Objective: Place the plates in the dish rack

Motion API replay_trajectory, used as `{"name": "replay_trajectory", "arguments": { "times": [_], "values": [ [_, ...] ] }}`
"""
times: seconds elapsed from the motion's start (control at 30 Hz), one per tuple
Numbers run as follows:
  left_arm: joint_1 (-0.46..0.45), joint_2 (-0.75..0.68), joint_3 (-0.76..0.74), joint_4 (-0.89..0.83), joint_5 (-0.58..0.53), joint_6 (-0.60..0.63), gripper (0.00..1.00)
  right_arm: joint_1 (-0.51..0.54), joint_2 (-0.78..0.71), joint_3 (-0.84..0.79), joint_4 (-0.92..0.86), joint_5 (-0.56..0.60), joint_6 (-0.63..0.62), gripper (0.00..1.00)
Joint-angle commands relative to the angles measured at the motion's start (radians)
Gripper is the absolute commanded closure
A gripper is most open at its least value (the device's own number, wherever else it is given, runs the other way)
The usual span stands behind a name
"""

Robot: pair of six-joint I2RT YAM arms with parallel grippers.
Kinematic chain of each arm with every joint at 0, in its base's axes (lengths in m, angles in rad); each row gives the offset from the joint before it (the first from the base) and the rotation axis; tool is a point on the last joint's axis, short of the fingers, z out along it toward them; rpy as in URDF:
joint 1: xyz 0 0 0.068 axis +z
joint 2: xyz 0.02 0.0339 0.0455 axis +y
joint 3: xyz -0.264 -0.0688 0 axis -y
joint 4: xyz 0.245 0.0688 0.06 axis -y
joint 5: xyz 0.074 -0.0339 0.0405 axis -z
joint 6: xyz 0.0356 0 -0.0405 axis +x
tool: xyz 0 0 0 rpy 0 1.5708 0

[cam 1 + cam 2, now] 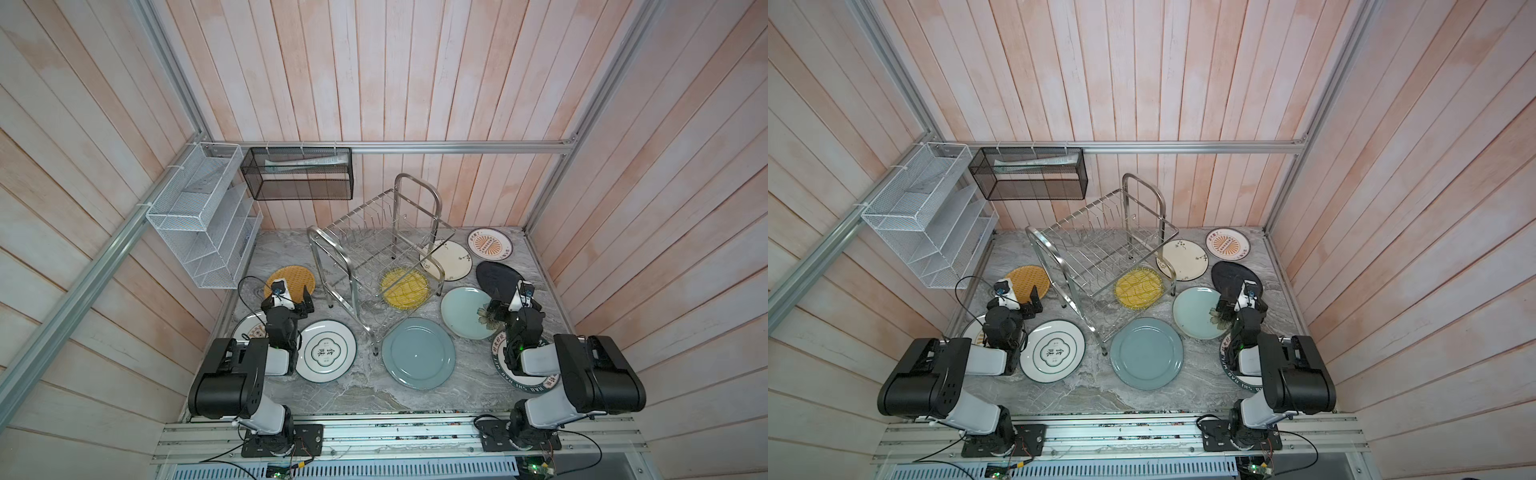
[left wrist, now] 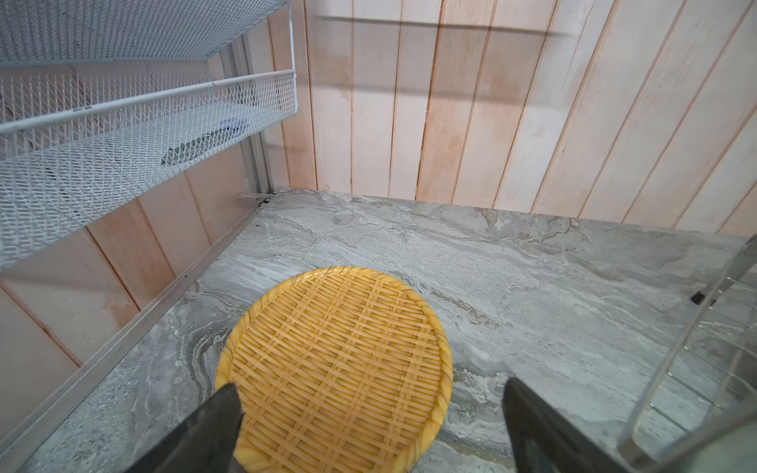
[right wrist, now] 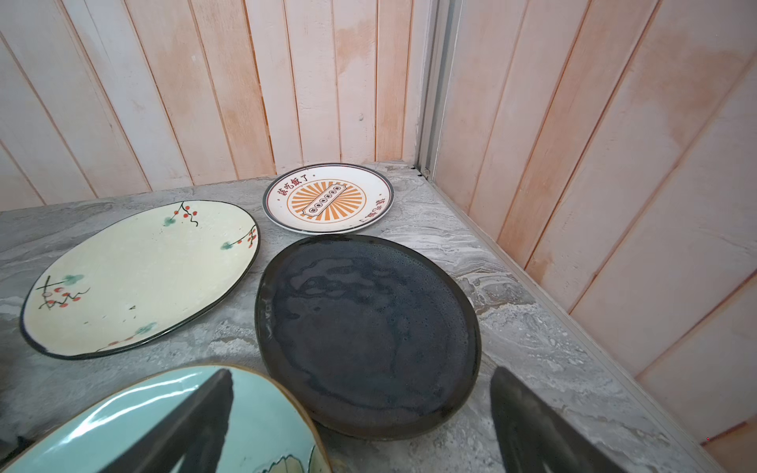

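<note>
Left wrist view shows a round, woven-patterned plate (image 2: 334, 368).

Plates (image 1: 417, 353) flank the dish rack (image 1: 374, 249) (more on its right).

Even light comes from above, shadows on the grey marbled tabletop (image 1: 374, 399) are faint, white glare streaks the pale celadon glazed plate (image 3: 102, 422), the pink-white plank walls (image 1: 1183, 83) bend near the edges, and the shiny steel wire dish rack (image 2: 696, 434) is blurred close to the left wrist camera.
</note>
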Motion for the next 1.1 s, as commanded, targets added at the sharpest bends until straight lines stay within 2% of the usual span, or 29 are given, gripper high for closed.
{"name": "replay_trajectory", "arguments": {
  "times": [0.0,1.07],
  "values": [
    [0.004,-0.004,0.011,-0.012,0.051,0.020,0.00,0.004,-0.010,0.013,0.001,-0.002,-0.004,0.02],
    [0.004,-0.002,0.011,-0.010,0.053,0.021,0.00,0.002,-0.010,0.015,-0.002,-0.001,0.001,0.02]
  ]
}}
